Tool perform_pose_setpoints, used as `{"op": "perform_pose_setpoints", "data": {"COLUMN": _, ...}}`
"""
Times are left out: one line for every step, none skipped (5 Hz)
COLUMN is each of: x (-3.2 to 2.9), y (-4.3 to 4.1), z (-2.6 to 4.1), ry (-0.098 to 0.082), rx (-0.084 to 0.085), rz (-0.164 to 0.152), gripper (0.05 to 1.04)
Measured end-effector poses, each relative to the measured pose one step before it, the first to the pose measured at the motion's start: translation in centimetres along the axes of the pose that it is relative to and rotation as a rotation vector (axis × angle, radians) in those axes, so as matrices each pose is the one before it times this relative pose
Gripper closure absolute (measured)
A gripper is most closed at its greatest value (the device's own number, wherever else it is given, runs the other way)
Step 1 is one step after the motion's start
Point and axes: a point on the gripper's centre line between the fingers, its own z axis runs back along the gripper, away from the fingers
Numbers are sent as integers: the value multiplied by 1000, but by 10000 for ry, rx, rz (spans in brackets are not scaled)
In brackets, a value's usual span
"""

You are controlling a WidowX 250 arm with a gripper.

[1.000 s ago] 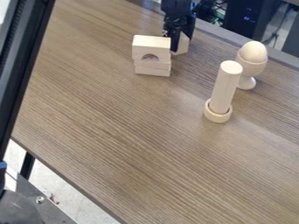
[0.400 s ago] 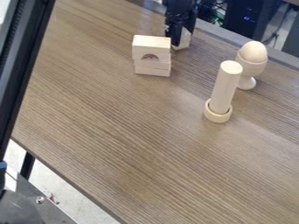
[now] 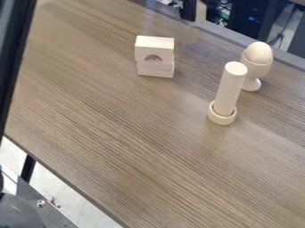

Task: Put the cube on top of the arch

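On my feed, the end effector (image 3: 193, 15) is out of view past the top edge, closed on the cube (image 3: 201, 11) as best I can judge: both are hidden from me now. The cube was up there in that grip, pale, bare wood by its look.

I expect it to be light and fully stiff, with no give under the pads and little risk of damage. A firm, moderate squeeze should do. Smooth flat faces could let it slip or twist if I pinch near an edge, so I want the hold on two opposite side faces, around mid-height, leaving the underside free to land.

The arch (image 3: 154, 42) sits on flat wood (image 3: 155, 71), its top level and plain. That loose-looking stack would probably shift at a nudge, so I'd come in from above, centre the cube, let it touch flat, then open evenly and back straight up.
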Motion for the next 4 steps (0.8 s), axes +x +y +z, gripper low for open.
{"op": "perform_pose_setpoints", "data": {"x": 1822, "y": 573, "z": 1721, "ry": 123, "rx": -206, "rz": 456, "gripper": 363}}
{"op": "perform_pose_setpoints", "data": {"x": 61, "y": 1454, "z": 1066, "ry": -121, "rx": -10, "rz": 29, "gripper": 363}}
{"op": "perform_pose_setpoints", "data": {"x": -356, "y": 1071, "z": 1216, "ry": 65, "rx": -252, "rz": 798, "gripper": 363}}
{"op": "perform_pose_setpoints", "data": {"x": -22, "y": 1370, "z": 1245, "ry": 375, "rx": -218, "rz": 994, "gripper": 363}}
